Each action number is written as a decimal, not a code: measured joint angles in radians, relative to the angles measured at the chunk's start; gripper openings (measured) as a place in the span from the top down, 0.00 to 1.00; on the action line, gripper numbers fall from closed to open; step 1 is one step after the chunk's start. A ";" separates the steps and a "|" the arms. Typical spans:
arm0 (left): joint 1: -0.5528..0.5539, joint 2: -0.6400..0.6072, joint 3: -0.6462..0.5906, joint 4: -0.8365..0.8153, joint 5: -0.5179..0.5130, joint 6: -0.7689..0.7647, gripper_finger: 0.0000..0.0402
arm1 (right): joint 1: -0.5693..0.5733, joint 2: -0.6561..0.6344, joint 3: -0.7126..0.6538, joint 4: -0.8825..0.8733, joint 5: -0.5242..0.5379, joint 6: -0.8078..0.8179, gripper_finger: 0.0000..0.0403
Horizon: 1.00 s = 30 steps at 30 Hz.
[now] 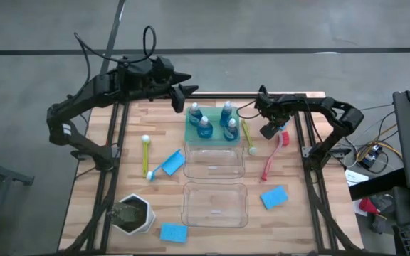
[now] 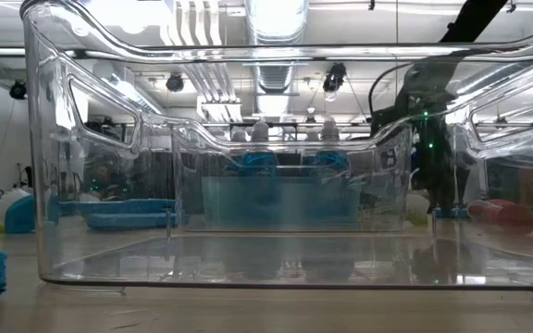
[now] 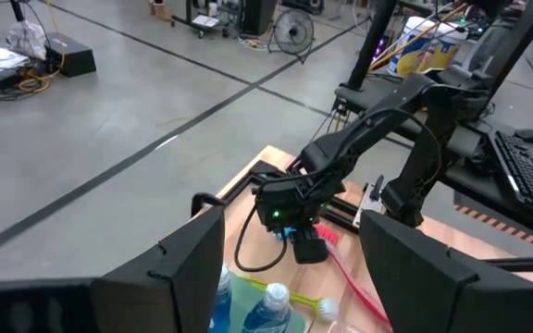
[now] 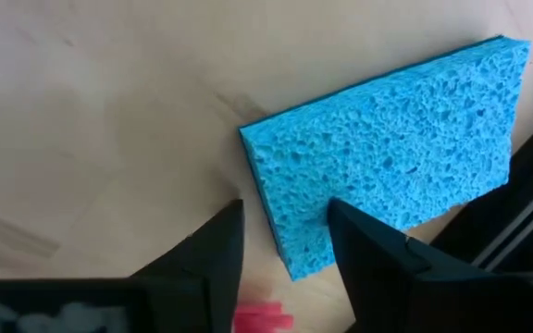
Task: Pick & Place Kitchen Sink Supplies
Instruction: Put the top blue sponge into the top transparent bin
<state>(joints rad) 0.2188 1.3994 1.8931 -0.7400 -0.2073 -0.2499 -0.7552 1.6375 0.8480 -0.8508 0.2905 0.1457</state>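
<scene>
Wooden table (image 1: 299, 222) under both arms. Over its right back corner, the right gripper (image 4: 285, 217) points down with its fingers partly apart. A blue sponge's (image 4: 396, 148) corner lies between them; contact cannot be told. A pink brush (image 1: 272, 160) lies alongside. The left gripper (image 1: 188, 91) hangs wide and empty behind the tray (image 1: 216, 117) of bottles (image 1: 203, 128).

Four small clear bottles of blue liquid (image 1: 213, 121) stood in a green tray (image 1: 189, 134) at the table's far side. Two clear plastic bins (image 1: 214, 162) lay in line before it. A white hexagonal pot of greenery (image 1: 133, 215) sat at the near left, a bright blue rectangular sponge (image 1: 173, 232) just right of it.
</scene>
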 joint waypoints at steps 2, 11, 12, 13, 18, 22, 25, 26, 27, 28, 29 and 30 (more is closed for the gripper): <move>0.000 0.005 0.000 0.010 0.000 -0.011 0.39 | -0.008 0.000 -0.001 0.011 0.000 -0.001 0.67; 0.000 0.012 0.000 0.023 0.000 -0.015 0.39 | -0.039 0.000 0.016 0.014 -0.041 -0.018 0.96; 0.000 0.013 0.000 0.023 0.000 -0.015 0.39 | -0.039 0.000 0.023 0.001 -0.053 -0.015 0.96; 0.000 0.013 0.000 0.023 0.000 -0.015 0.39 | -0.039 0.000 0.031 -0.011 -0.059 -0.011 0.97; 0.000 0.014 0.000 0.022 0.000 -0.013 0.39 | -0.037 -0.001 0.108 -0.112 -0.109 -0.010 0.98; 0.000 0.014 0.000 0.018 0.008 -0.001 0.39 | -0.038 -0.009 0.215 -0.237 -0.149 -0.011 0.98; 0.000 0.014 0.000 0.003 0.010 0.017 0.39 | -0.038 -0.019 0.312 -0.320 -0.237 -0.026 0.98; 0.000 0.014 0.000 0.000 0.010 0.017 0.39 | -0.038 -0.025 0.345 -0.345 -0.275 -0.030 0.98; 0.000 0.014 0.000 -0.005 0.010 0.022 0.39 | -0.038 -0.030 0.382 -0.373 -0.314 -0.030 0.98; 0.000 0.014 0.000 -0.008 0.010 0.032 0.39 | -0.038 -0.034 0.415 -0.394 -0.350 -0.029 0.98; 0.000 0.014 0.000 -0.015 0.010 0.049 0.39 | -0.038 -0.038 0.449 -0.417 -0.383 -0.030 0.98; 0.000 0.014 0.000 -0.022 0.009 0.068 0.39 | -0.038 -0.042 0.482 -0.440 -0.418 -0.036 0.98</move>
<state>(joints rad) 0.2192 1.4132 1.8931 -0.7621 -0.1982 -0.1818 -0.7929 1.5953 1.3304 -1.2911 -0.1278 0.1100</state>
